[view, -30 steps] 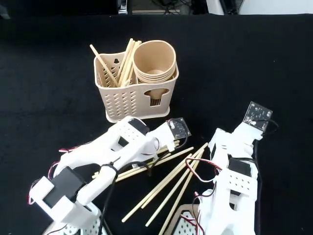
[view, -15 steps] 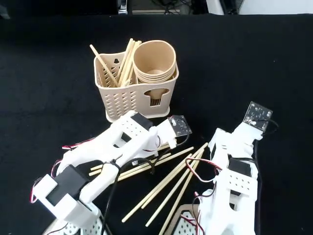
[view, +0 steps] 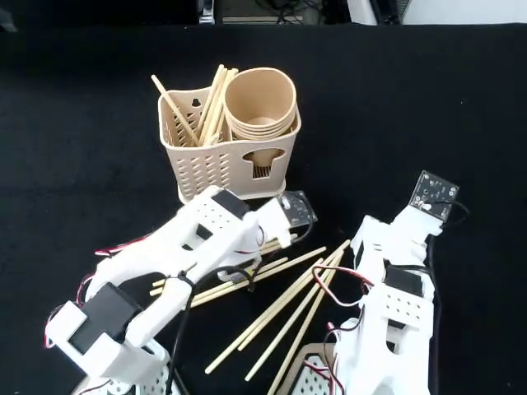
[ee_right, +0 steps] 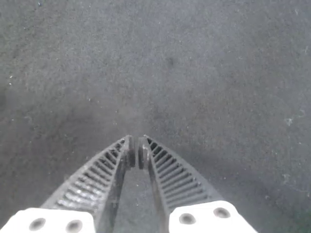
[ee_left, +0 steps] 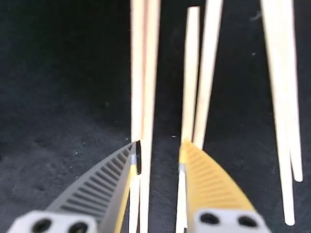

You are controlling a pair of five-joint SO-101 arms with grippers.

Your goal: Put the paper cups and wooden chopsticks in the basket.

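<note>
A beige slotted basket (view: 216,169) stands at the back of the black table. Stacked paper cups (view: 260,100) fill one compartment, and several wooden chopsticks (view: 211,105) stand in the other. More loose chopsticks (view: 290,304) lie fanned on the cloth in front. My left arm (view: 210,239) leans over their near-basket ends. My left gripper (ee_left: 159,144) is open low over the cloth, with a chopstick pair (ee_left: 144,73) running between its fingers and another pair (ee_left: 200,73) by the yellow finger. My right gripper (ee_right: 135,151) is shut over bare black cloth, holding nothing.
The right arm (view: 395,280) stands at the front right, close beside the fanned chopsticks. Black cloth (view: 412,99) covers the table around the basket. A further chopstick pair (ee_left: 282,97) lies outside the left gripper's fingers.
The left arm has shifted a little toward the basket and to the left. The right arm has not moved.
</note>
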